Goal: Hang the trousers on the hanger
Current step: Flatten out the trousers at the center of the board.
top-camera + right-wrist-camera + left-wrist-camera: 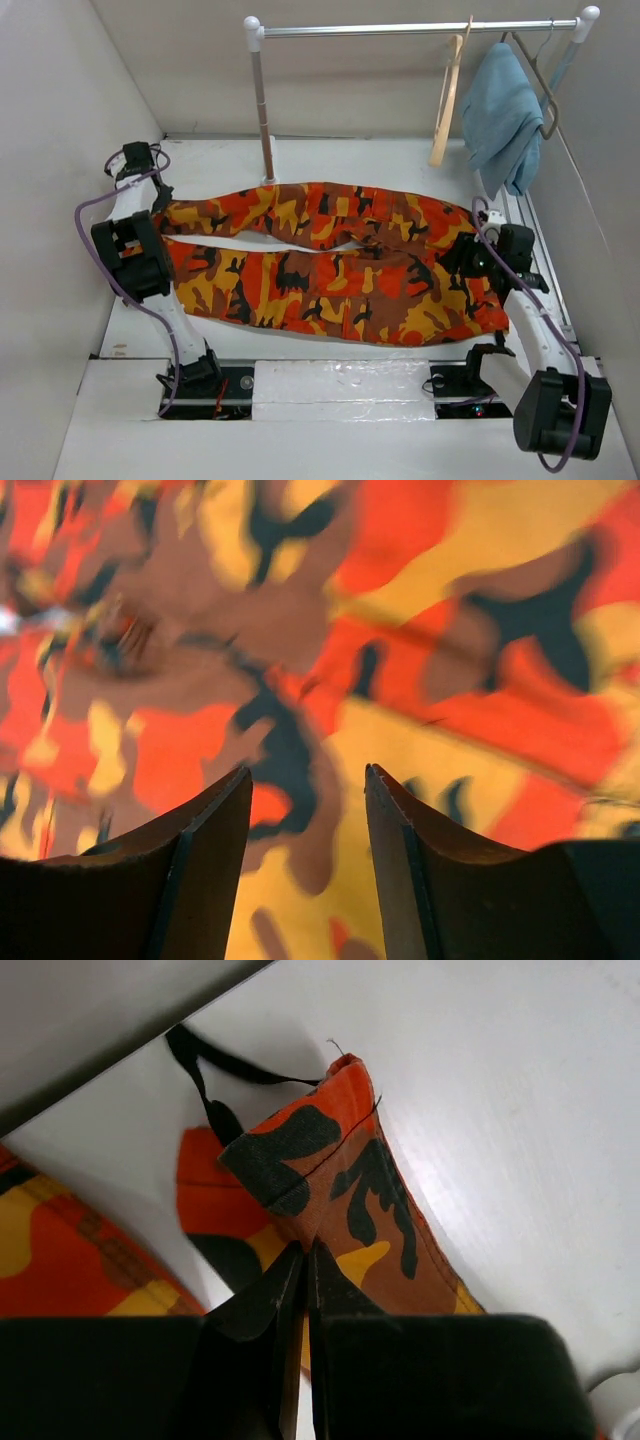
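1. Well, the left end effector (303, 1258) had its two fingers pressed tight together on a fold of cloth at the end of one leg of the trousers (330, 265).
2. That leg end was bunched up toward the fingers. A thin black drawstring (215, 1075) stuck out from it in a loop over the white bench (300, 165).
3. The left arm reached in from the left side, so this grip was at the far left end of the trousers.
4. The right end effector (308, 780) had its two fingers apart, with a clear gap between them. It pointed down at the orange, red and yellow cloth, close above it. The right wrist view was blurry, so I could not tell if the fingertips touched the cloth.
5. From above, this end effector was over the wide end of the trousers, on the right side.
6. The trousers lay flat on the bench between the two arms. The two legs ran side by side to the left, with a thin gap between them.
7. The hanger (447, 95), made of light wood, hung from the silver rail (420, 28) at the back, well apart from the trousers.
8. Just to its right, a blue cloth (500, 110) hung on a thin dark hanger (545, 95) on the same rail.
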`<state>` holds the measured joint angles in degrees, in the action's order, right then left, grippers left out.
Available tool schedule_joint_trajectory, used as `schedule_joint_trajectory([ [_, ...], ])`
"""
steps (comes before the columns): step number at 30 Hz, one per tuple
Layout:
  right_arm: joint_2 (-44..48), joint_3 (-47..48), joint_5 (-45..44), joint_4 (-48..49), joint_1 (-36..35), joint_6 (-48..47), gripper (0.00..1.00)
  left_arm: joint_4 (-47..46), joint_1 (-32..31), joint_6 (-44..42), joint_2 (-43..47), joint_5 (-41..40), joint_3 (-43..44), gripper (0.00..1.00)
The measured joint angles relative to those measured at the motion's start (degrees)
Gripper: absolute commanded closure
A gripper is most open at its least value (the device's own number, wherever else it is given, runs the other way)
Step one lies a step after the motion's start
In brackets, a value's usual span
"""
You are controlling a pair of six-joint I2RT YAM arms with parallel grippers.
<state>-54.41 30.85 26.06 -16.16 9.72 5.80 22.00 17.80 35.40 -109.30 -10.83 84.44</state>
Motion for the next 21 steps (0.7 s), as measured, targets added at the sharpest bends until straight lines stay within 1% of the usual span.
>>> schedule_joint_trajectory([
  [4, 1.44, -0.28, -0.28, -3.45, -6.14, -2.1, 0.38, 2.99, -0.46, -0.57, -5.97, 1.11, 10.62, 0.99],
  [5, 1.49, -0.28, -0.52, -4.07, -7.41, -2.58, 0.37, 3.1, -0.57, -0.94, -7.08, 1.49, 13.11, 0.91],
  [7, 1.25, -0.26, -1.44, -5.33, -9.31, -3.56, 0.35, 3.06, -0.83, -1.79, -8.39, 3.3, 16.39, 0.8],
  [8, 0.96, -0.24, -2.29, -5.97, -9.88, -4.17, 0.34, 2.95, -0.94, -2.01, -8.61, 4.39, 17.25, 0.67],
  [10, -0.2, -0.22, -3.85, -6.93, -10.03, -4.98, 0.34, 2.91, -1.16, -2.32, -8.61, 6.71, 17.97, 0.56],
  [11, -0.98, -0.2, -4.28, -7.04, -9.42, -5.22, 0.34, 2.91, -1.31, -2.34, -8.61, 7.87, 18.29, 0.51],
  [14, -4.0, 0.15, -3.76, -6.38, -4.66, -5.57, 0.34, 2.64, -2.51, -2.62, -8.39, 9.57, 18.34, 0.5],
  [16, -6.67, 1.18, -3.48, -5.84, 0.42, -5.6, 0.34, 0.37, -3.91, -2.86, -6.58, 10.29, 15.37, 0.5],
  [17, -7.87, 1.86, -3.1, -5.57, 2.99, -5.42, 0.34, -0.98, -4.87, -2.91, -4.46, 10.6, 11.98, 0.51],
  [19, -10.16, 3.19, -2.43, -3.69, 8.87, -4.28, 0.33, -4.28, -7.85, -2.99, 2.43, 10.88, 1.99, 0.51],
  [21, -11.06, 4.07, -2.23, -2.38, 13.81, -3.32, 0.33, -6.58, -12.55, -3.37, 11.08, 10.43, -9.07, 0.51],
])
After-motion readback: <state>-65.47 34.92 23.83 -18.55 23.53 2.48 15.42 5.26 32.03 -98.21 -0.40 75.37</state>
